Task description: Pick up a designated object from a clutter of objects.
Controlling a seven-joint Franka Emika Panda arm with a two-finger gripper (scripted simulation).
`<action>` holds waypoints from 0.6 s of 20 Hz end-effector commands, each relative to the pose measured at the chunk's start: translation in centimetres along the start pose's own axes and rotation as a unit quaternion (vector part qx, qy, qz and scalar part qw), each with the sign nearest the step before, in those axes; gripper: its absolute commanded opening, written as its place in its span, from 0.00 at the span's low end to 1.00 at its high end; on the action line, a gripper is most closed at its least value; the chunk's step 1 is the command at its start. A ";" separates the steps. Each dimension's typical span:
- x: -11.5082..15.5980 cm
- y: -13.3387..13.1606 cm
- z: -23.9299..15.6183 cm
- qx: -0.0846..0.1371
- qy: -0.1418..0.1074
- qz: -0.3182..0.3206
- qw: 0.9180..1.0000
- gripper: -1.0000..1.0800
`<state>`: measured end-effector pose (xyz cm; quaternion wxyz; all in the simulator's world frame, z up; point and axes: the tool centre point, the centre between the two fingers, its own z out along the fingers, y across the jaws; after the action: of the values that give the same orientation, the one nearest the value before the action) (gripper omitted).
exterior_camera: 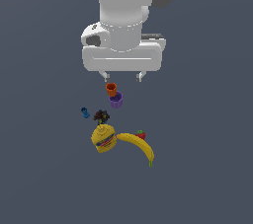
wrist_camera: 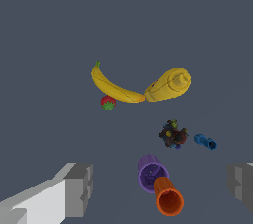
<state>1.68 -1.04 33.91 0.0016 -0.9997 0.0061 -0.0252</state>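
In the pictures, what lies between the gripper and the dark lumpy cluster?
In the exterior view, the orange cup and purple cup lie between the gripper and the dark lumpy cluster.

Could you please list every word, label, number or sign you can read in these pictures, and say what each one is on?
No text can be read in either view.
Yellow bottle: the exterior view shows a red and white label patch on its side, too small and blurred to read.
Banana, orange cup, purple cup, blue piece, dark cluster: no markings visible.

Simulated scene, featureless grey ground [exterior_camera: 44,178], flat-rendered toy clutter [exterior_camera: 118,124]
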 end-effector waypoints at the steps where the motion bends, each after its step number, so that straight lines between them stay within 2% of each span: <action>1: 0.0 0.0 0.0 0.000 0.000 0.000 1.000 0.96; 12: 0.3 -2.8 -0.2 0.013 0.006 -0.004 1.000 0.96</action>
<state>2.01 1.60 34.09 0.0138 -0.9994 0.0015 -0.0310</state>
